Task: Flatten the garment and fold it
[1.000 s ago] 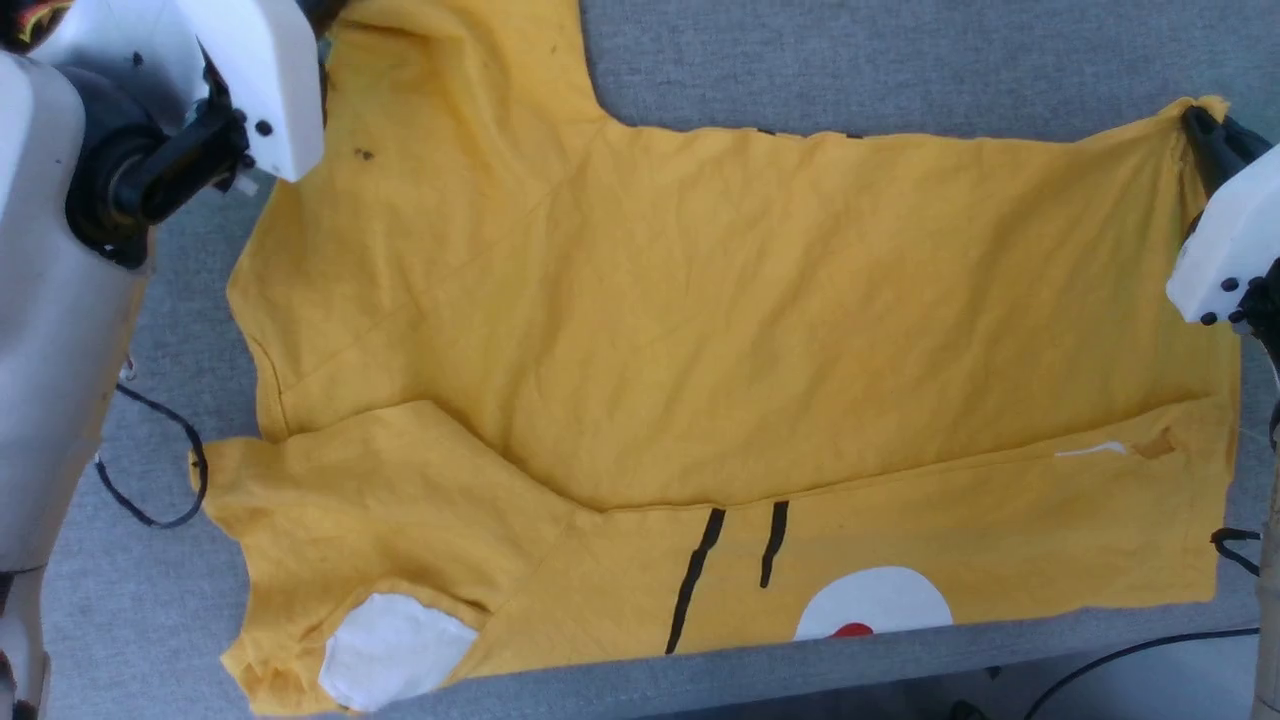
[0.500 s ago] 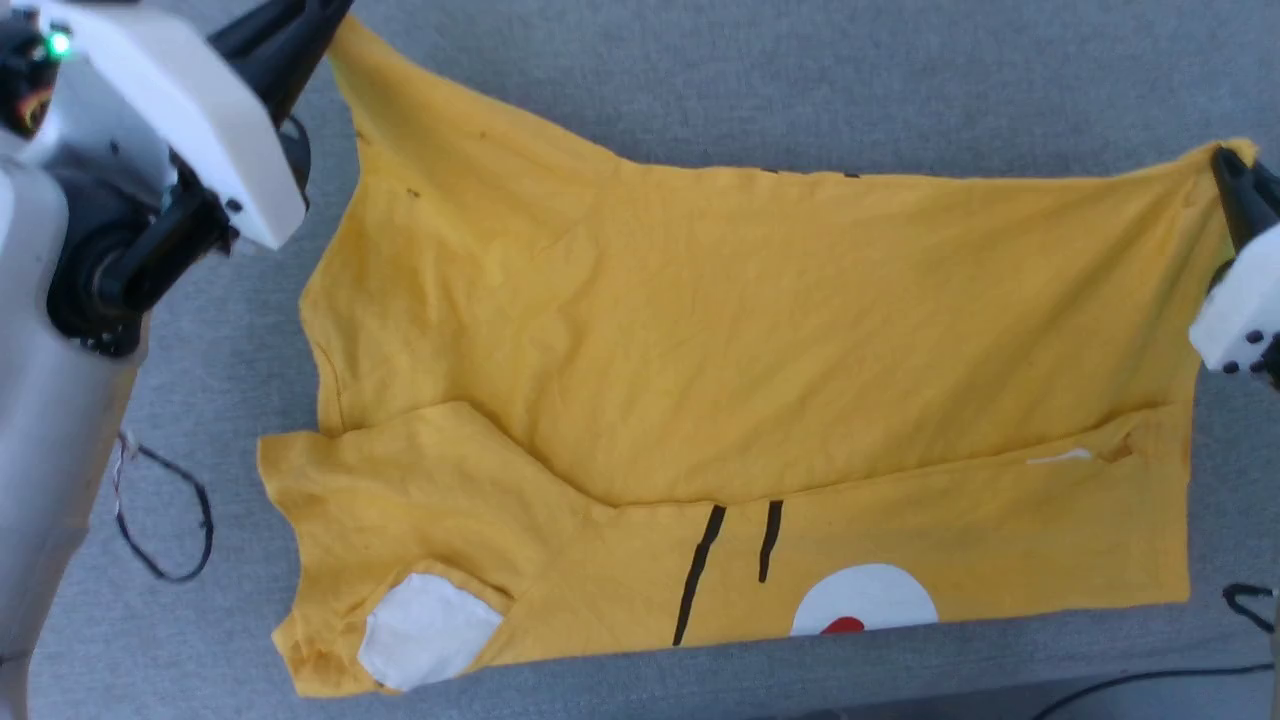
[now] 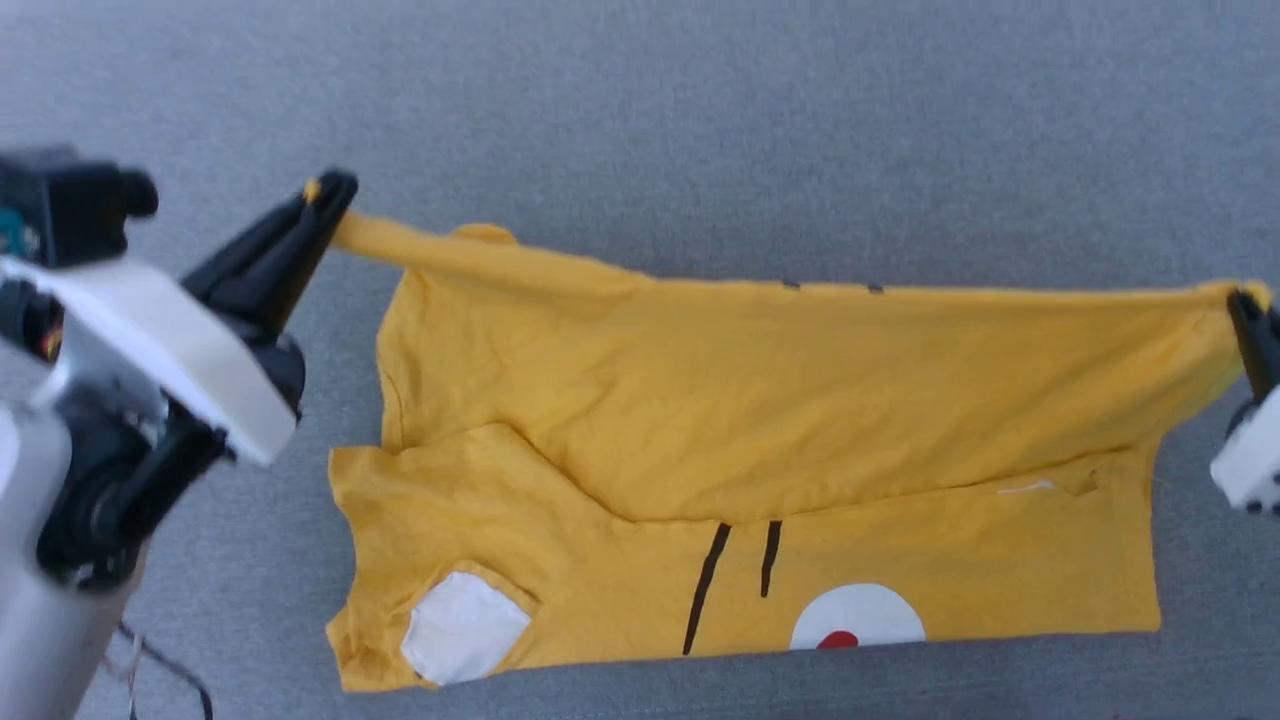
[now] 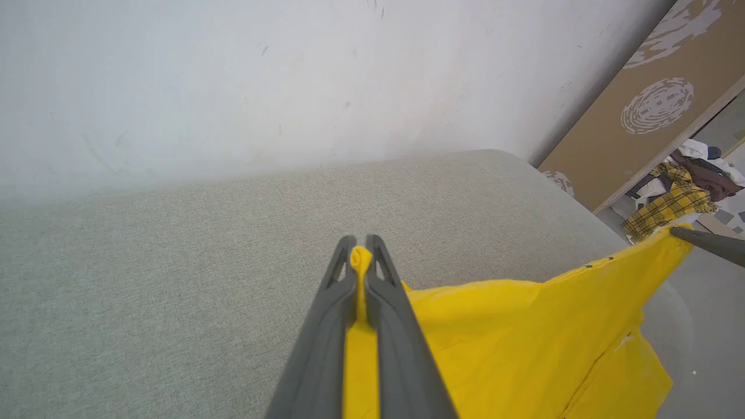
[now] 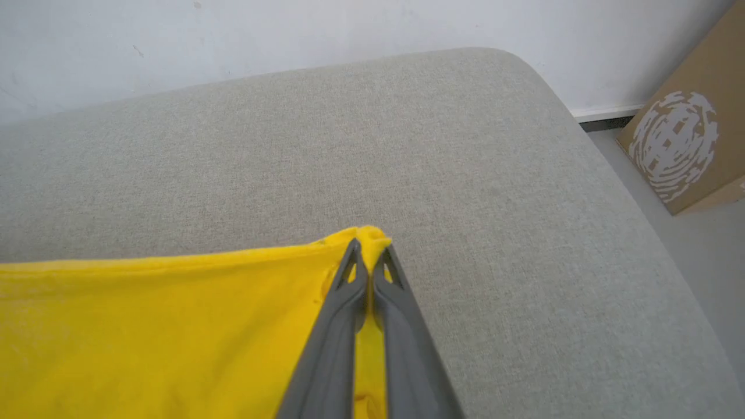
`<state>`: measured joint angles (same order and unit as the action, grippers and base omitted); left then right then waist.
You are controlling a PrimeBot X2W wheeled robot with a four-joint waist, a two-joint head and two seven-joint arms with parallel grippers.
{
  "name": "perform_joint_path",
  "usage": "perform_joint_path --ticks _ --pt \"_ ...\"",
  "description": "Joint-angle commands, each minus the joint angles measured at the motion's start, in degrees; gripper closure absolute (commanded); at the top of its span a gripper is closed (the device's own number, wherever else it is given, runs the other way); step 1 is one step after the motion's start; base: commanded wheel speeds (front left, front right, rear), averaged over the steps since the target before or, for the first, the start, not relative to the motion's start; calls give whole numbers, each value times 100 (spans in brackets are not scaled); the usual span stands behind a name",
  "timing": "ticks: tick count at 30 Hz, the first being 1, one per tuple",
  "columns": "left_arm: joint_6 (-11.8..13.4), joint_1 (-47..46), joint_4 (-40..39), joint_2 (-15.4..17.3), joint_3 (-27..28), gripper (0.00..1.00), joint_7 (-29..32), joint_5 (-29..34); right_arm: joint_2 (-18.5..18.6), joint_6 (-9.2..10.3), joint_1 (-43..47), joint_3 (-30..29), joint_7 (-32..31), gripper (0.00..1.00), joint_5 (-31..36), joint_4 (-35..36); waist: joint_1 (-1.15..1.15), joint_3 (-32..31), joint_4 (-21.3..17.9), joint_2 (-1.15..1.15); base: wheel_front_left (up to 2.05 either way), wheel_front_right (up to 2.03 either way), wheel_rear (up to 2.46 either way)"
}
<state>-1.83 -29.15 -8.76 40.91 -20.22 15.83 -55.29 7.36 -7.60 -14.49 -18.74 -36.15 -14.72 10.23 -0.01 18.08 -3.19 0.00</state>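
Pinches one far corner of the garment in the left tool, jaws closed tight on a yellow fold. Clamps the opposite far corner in the right tool — likewise closed on cloth. Holds that far edge taut, raised off the grey worktop — leaves the near part lying flat there, print showing.

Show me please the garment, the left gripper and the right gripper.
garment (image 3: 800,400): head view, middle of the yellow cloth.
left gripper (image 4: 361,249): left wrist view, between its fingertips.
right gripper (image 5: 368,255): right wrist view, between its fingertips.
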Motion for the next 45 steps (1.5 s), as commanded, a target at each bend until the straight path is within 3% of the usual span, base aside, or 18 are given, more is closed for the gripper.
perform_joint_path --ticks 1,9,15,25,39,40,41,42,43,44,45 --pt "70 181 -89 72 58 100 -45 -66 -24 11 108 -45 -17 100 -47 60 1 -255 92 0 0 0 0" --pt "662 1793 -921 360 484 100 -231 -473 -232 11 993 -332 -419 100 -409 375 1 -624 184 0 0 0 0" --pt "840 2852 -1210 412 622 100 -345 -773 -279 11 1583 -422 -810 98 -616 508 1 -755 267 0 0 0 0" --pt "741 3262 -724 224 -10 100 -72 -769 -362 11 1942 -240 -910 100 -508 151 1 -694 382 0 0 0 0" --pt "361 2344 1120 -655 -811 100 162 -562 -395 11 1422 98 -473 99 -113 -1255 1 -551 333 0 0 0 0" --pt "343 2298 1220 -692 -824 100 149 -554 -397 11 1384 89 -429 59 -88 -1338 1 -541 318 0 0 0 0" --pt "337 2258 1317 -728 -824 100 116 -540 -399 11 1344 67 -388 2 -62 -1416 1 -531 301 0 0 0 0" --pt "331 2227 1399 -760 -822 100 82 -530 -403 11 1301 34 -361 0 -54 -1490 1 -523 282 0 0 0 0" --pt "318 2206 1462 -788 -822 71 51 -525 -408 11 1269 -4 -361 0 -67 -1550 1 -518 266 0 0 0 0" --pt "305 2192 1495 -827 -795 0 -12 -539 -414 11 1249 -31 -394 0 -99 -1591 1 -516 254 0 0 0 0" --pt "297 2193 1508 -871 -751 0 -67 -590 -419 11 1240 -37 -454 0 -154 -1601 1 -515 243 0 0 0 0"
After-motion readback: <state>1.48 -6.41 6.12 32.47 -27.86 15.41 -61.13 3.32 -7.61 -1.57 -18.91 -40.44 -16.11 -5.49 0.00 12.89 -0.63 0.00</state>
